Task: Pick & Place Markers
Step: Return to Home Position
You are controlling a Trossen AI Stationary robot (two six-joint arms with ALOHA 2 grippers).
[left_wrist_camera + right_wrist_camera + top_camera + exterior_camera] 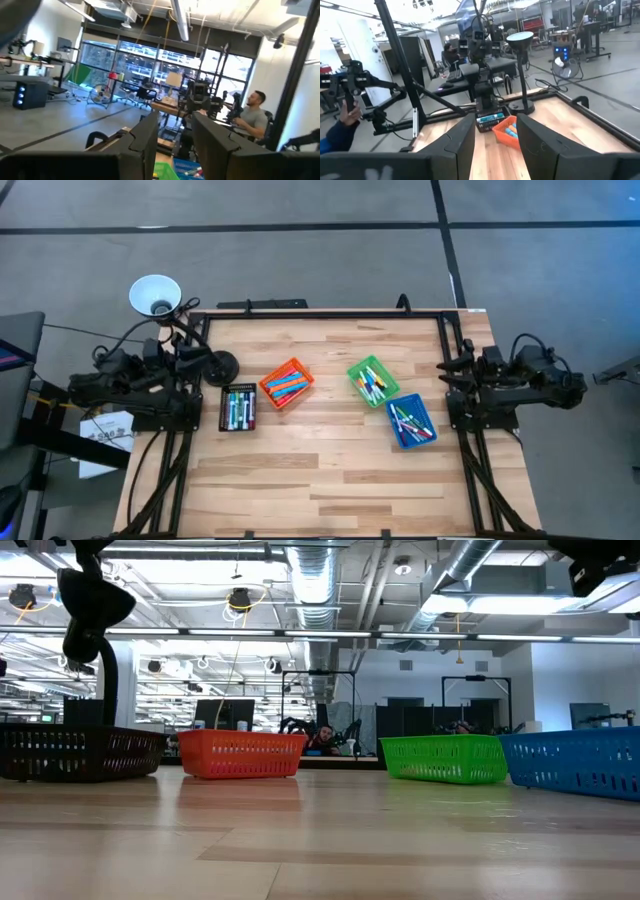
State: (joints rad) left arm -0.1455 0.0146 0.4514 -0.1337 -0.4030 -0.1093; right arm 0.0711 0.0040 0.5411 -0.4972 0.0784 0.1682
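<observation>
Thin capped markers [287,386] lay in the mesh-walled rectangular black bin [75,753], orange bin [241,754], green bin [443,758] and blue bin [575,762] on the wood-plank table's [330,470] far half. The left gripper [174,125] at the left edge and the right gripper [495,122] at the right edge both hung spread and empty.

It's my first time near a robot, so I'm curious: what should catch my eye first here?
Four little bins cross the wooden table in a row: a black bin, orange bin, green bin and blue bin, each holding coloured markers. The left arm and right arm sit folded at the table's side edges, away from them.
</observation>
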